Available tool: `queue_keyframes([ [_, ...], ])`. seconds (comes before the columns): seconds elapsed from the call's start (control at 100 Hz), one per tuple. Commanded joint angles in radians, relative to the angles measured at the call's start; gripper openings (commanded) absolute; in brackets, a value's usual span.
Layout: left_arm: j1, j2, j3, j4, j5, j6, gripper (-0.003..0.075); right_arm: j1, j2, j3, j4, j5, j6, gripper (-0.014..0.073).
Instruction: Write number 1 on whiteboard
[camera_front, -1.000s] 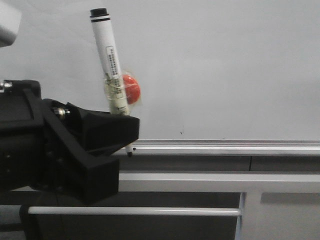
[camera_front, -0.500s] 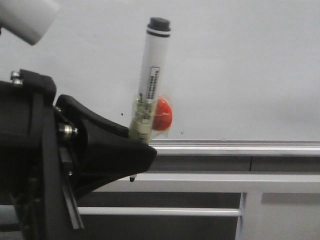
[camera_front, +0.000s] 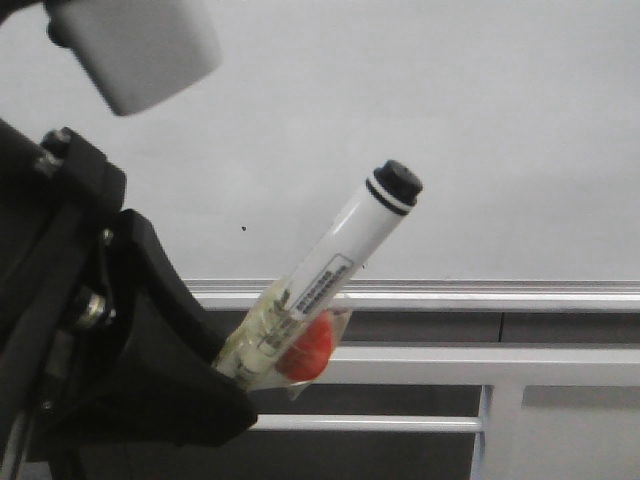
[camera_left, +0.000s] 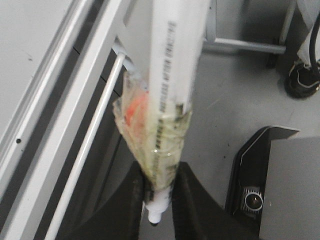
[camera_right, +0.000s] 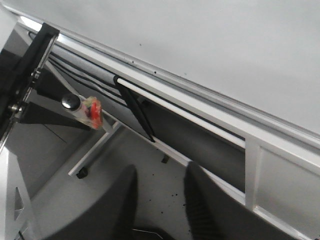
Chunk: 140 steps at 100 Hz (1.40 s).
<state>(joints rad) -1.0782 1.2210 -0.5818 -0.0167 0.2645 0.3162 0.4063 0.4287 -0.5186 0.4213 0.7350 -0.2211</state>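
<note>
Item one, the whiteboard (camera_front: 480, 130): we record a large, plain white glossy panel filling the upper part of the front view, standing upright behind the arms, with a silver aluminium rail (camera_front: 450, 295) along its lower edge. Its face carries only a small black speck (camera_front: 243, 228) left of centre; we find no marker stroke on it in any view. Item two, the marker pen (camera_front: 335, 265): white barrel, black end cap pointing up and to the right, printed label along the side, leaning well over to the right in front of the rail, its cap end overlapping the board's lower margin. A wad of clear tape with a red-orange object (camera_front: 305, 350) inside wraps its lower part. Item three, the left gripper (camera_left: 157, 200): black fingers closed on the pen's taped end, with the white tip poking out between them in the left wrist view. Item four, the right gripper (camera_right: 160, 202): two dark fingers parted, nothing between them, below the rail and well apart from the pen.
</note>
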Motion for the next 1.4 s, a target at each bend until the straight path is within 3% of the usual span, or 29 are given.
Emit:
queue_keyframes([
  [0.0,-0.002,-0.027,-0.036,0.028,-0.04,-0.002,-0.002,0.006,0.015,-0.033,0.049,-0.057,-0.023,0.0448],
  [0.06,-0.002,-0.027,-0.041,0.063,-0.024,-0.002,-0.002,0.006,0.017,-0.033,0.062,-0.044,-0.101,0.0474],
  [0.17,-0.002,-0.027,-0.071,0.147,0.001,-0.002,-0.002,0.012,0.053,-0.033,0.162,-0.012,-0.328,0.0435],
  [0.47,-0.002,-0.021,-0.137,0.219,0.055,-0.004,-0.002,0.037,0.243,-0.035,0.396,-0.07,-0.568,0.0396],
  [0.62,-0.002,-0.019,-0.137,0.219,0.058,-0.006,-0.002,0.037,0.307,-0.041,0.561,-0.101,-0.793,0.0396],
  [0.9,-0.002,-0.02,-0.137,0.219,0.047,-0.006,-0.002,0.047,0.471,-0.138,0.577,-0.087,-0.838,0.0396],
  [1.1,-0.002,-0.02,-0.137,0.22,0.037,-0.006,-0.002,0.128,0.585,-0.177,0.579,-0.114,-0.849,0.0396],
  [1.39,-0.002,-0.02,-0.137,0.22,0.037,-0.006,-0.002,0.153,0.642,-0.212,0.579,-0.133,-0.849,0.0388],
])
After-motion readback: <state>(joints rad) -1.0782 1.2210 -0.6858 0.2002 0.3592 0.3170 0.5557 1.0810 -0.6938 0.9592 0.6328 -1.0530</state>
